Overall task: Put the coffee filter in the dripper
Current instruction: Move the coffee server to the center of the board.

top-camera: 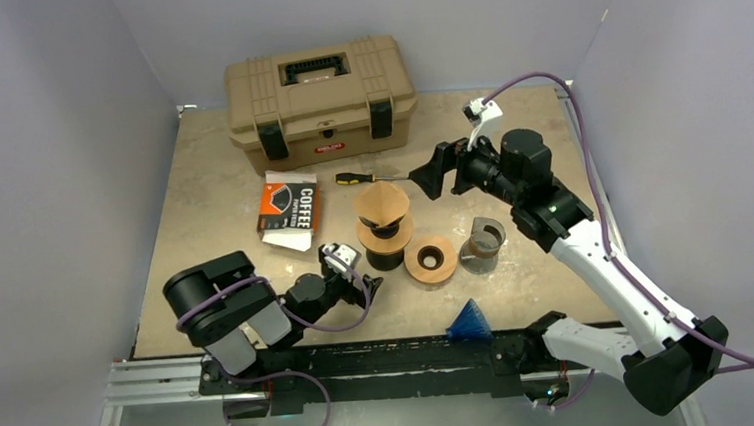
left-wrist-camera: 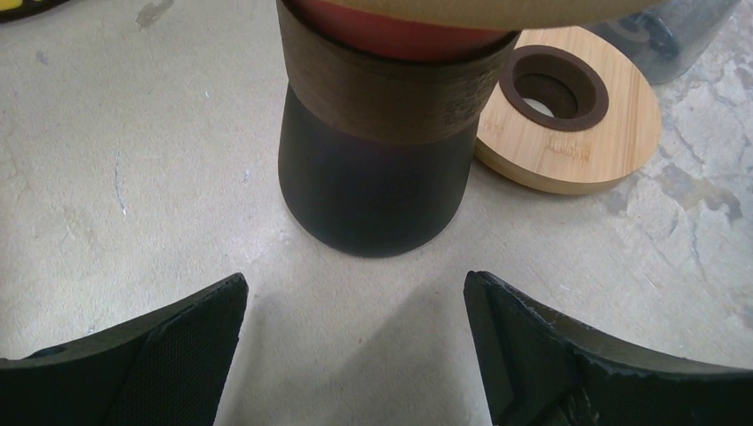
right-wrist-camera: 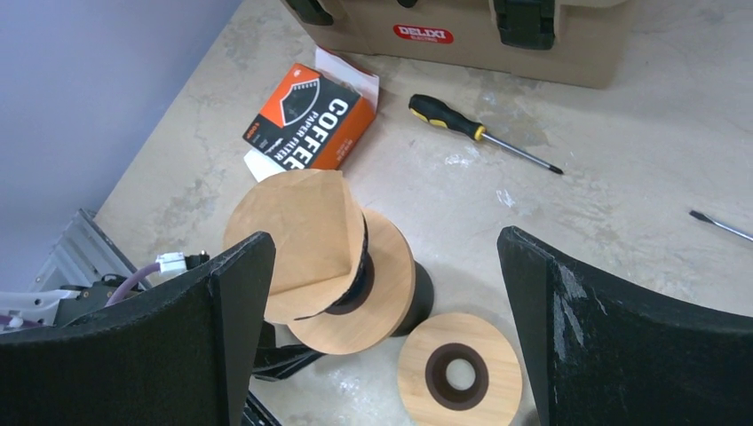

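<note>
Brown paper coffee filter [top-camera: 382, 201] rests tilted in the top of the dripper [top-camera: 386, 240], the wide-open, empty left gripper [top-camera: 365, 277] low just before the dripper's dark base and the right gripper [top-camera: 429, 176], likewise spread and empty, raised near its right side.

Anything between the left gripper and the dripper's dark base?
No, just bare tabletop between left gripper and dark base, per the left wrist view.
</note>
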You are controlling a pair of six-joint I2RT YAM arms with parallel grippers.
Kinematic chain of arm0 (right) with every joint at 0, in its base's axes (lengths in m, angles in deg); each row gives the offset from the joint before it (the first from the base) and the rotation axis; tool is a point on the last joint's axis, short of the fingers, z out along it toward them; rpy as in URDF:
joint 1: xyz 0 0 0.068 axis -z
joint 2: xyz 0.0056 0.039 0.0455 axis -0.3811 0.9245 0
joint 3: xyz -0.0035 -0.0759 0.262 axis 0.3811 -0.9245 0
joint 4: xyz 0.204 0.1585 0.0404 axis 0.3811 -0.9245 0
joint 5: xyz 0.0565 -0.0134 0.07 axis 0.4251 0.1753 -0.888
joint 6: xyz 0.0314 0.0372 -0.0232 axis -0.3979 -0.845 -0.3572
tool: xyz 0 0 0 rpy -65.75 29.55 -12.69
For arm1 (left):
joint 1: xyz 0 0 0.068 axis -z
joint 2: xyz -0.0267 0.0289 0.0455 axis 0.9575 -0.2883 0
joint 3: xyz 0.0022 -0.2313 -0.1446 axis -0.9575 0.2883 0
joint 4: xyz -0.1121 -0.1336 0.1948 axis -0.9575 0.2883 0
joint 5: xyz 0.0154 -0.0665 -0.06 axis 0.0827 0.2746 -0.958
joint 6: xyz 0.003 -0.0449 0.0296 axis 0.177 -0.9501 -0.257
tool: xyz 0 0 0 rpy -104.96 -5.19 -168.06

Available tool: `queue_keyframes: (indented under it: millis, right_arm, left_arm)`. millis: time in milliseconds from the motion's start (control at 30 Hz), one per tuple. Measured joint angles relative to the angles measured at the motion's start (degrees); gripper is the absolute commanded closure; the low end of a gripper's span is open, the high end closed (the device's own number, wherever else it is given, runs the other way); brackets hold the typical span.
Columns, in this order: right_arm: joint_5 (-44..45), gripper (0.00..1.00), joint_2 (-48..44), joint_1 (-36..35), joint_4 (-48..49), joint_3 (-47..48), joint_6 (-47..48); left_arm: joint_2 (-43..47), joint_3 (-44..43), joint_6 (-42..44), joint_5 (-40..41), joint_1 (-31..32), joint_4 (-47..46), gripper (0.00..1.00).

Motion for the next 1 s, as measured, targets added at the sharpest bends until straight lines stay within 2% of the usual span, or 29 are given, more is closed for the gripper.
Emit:
queue_keyframes:
  millis: [200,433,1000]
  right_arm:
    - [2.3,0.01,-1.0,0.0,-1.6,0.0,0.7]
    - [3.1,0.01,-1.4,0.0,-1.8,0.2,0.8]
    - [3.1,0.01,-1.4,0.0,-2.2,0.9,1.3]
  left_arm:
    - [-7.5,-1.2,2.2,1.7,0.6,-7.8,0.12]
    - [-14.2,-2.9,4.0,5.4,1.5,-12.1,0.17]
    - [-19.5,-9.4,3.8,12.9,2.3,-12.7,0.18]
